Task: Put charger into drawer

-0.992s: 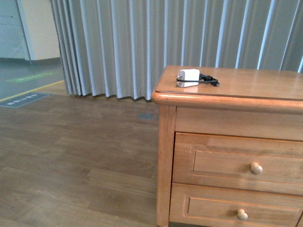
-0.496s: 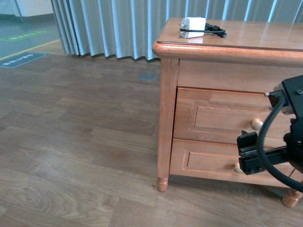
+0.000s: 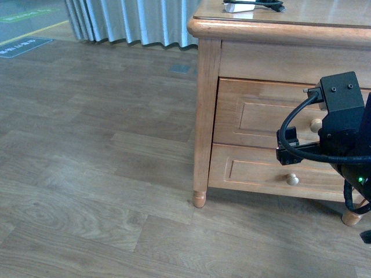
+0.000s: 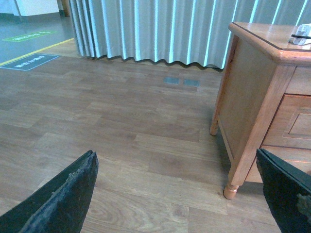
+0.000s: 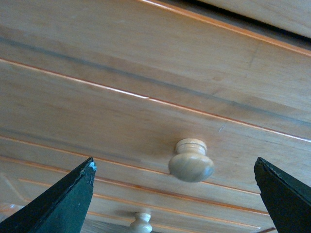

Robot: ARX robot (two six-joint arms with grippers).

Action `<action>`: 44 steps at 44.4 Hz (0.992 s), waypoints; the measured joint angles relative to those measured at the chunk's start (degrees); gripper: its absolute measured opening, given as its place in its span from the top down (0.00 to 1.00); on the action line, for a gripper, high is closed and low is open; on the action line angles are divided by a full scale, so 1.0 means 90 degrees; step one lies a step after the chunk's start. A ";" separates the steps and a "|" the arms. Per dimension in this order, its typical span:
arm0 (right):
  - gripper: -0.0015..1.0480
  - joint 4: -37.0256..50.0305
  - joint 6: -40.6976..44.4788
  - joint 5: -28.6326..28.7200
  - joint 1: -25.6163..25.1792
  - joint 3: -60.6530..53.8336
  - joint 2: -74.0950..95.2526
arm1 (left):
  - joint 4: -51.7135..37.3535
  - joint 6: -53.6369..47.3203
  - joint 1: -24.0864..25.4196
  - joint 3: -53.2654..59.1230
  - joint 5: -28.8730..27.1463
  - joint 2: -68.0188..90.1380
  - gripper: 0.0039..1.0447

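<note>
Right gripper (image 5: 174, 164) gapes wide and empty, squared up to the knob (image 5: 191, 161) of the upper drawer (image 3: 261, 113), shut, at right of the front view. Left gripper (image 4: 175, 154) is spread wide too, over bare floor (image 4: 121, 121). Charger (image 3: 240, 6) sits on the cabinet top (image 3: 324, 14), at the top edge of the front view.

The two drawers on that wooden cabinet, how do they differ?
The upper drawer is taller; the lower drawer is shorter. The open right gripper is lined up on the upper knob, not the lower knob. Both drawers are shut, honey-coloured, with framed fronts and one pale round knob.
</note>
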State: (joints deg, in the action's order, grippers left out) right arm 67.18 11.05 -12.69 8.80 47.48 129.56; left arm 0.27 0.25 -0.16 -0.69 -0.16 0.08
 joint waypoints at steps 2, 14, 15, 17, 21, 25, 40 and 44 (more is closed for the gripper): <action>0.08 -0.0017 -0.0015 -0.0027 -0.0029 0.0078 0.0041 | 0.0000 0.0000 0.0000 0.0000 0.0000 0.0000 0.06; 0.08 -0.0092 -0.0119 -0.0211 -0.0151 0.0408 0.0253 | 0.0000 0.0000 0.0000 0.0000 0.0002 0.0000 0.06; 0.08 -0.0092 -0.0121 -0.0211 -0.0153 0.0410 0.0260 | 0.0000 0.0000 0.0000 0.0000 0.0002 0.0000 0.06; 0.08 -0.0102 -0.0124 -0.0216 -0.0155 0.0425 0.0294 | 0.0000 0.0000 0.0000 0.0000 0.0000 0.0000 0.06; 0.08 -0.0102 -0.0134 -0.0228 -0.0160 0.0454 0.0340 | 0.0000 0.0000 0.0000 0.0000 0.0002 0.0000 0.06; 0.08 -0.0102 -0.0146 -0.0226 -0.0168 0.0466 0.0359 | 0.0000 0.0000 0.0000 0.0000 0.0000 0.0000 0.06; 0.29 -0.0075 -0.0238 -0.0306 -0.0185 0.0483 0.0359 | 0.0000 0.0000 0.0000 0.0000 0.0002 0.0000 0.06; 0.41 -0.0075 -0.0250 -0.0321 -0.0189 0.0483 0.0359 | 0.0000 0.0000 0.0000 0.0000 0.0000 0.0000 0.06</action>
State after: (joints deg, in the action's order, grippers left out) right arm 66.50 8.80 -15.57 7.09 51.83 132.79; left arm 0.27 0.25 -0.16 -0.69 -0.16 0.08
